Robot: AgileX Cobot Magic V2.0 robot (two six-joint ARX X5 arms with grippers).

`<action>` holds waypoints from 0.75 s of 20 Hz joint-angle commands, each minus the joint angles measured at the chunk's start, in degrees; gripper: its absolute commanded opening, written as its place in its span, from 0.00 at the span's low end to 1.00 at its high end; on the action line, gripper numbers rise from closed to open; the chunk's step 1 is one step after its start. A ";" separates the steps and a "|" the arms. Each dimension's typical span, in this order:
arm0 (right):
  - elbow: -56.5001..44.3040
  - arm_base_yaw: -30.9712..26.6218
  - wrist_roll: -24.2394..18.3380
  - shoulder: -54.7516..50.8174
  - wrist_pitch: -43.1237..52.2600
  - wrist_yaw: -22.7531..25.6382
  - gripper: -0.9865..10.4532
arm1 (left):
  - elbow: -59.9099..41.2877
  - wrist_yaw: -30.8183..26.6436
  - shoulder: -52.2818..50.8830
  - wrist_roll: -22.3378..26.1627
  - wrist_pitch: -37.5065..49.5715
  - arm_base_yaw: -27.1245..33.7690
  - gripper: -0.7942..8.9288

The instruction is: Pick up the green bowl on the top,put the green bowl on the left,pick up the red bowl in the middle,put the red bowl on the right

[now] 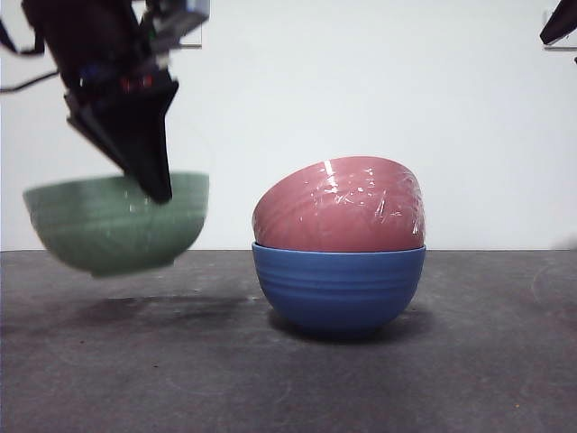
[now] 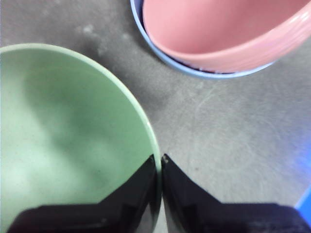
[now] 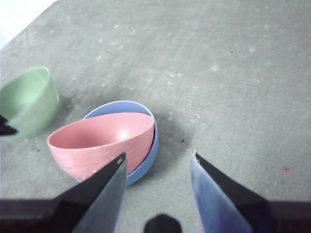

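Observation:
My left gripper (image 1: 155, 185) is shut on the rim of the green bowl (image 1: 115, 223) and holds it just above the table, left of the stack. In the left wrist view the jaws pinch the green bowl's (image 2: 68, 141) rim, one inside and one outside. The red bowl (image 1: 341, 206) lies tilted inside the blue bowl (image 1: 338, 289) in the middle of the table. It also shows in the left wrist view (image 2: 218, 29) and the right wrist view (image 3: 99, 143). My right gripper (image 3: 158, 162) is open and empty, high above the table beside the stack.
The dark grey table (image 1: 469, 361) runs across the front view, with a white wall behind. The right arm shows only as a black tip (image 1: 559, 23) at the top right corner.

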 commanded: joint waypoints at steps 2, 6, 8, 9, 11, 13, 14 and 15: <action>0.00 0.11 0.17 0.50 -0.02 -0.13 0.28 | -3.98 -0.28 0.09 -0.52 4.17 0.50 0.07; 0.00 0.13 0.17 0.55 -0.04 -0.13 0.28 | -6.56 -0.22 1.86 -0.28 6.58 1.64 0.07; 0.00 0.17 0.63 0.55 -0.09 -0.26 0.28 | -6.56 -0.15 2.89 -0.31 6.71 1.70 0.08; 0.00 0.20 0.83 0.55 -0.07 -1.25 0.28 | -6.56 0.02 3.08 -0.31 6.91 1.70 0.10; 0.02 0.20 0.79 0.85 0.17 -4.81 0.28 | -6.56 0.00 3.08 -0.33 7.04 1.70 0.32; 0.15 0.50 0.50 1.57 0.20 -6.21 0.28 | -6.54 -0.26 3.08 -0.52 6.84 1.70 0.46; 0.72 1.11 -0.37 2.34 -0.13 -6.14 0.28 | -6.45 -0.26 2.99 -0.59 6.38 1.88 0.46; 1.81 2.10 -1.57 3.41 -0.74 -6.12 0.28 | -6.29 -0.17 2.54 -0.85 5.44 2.08 0.46</action>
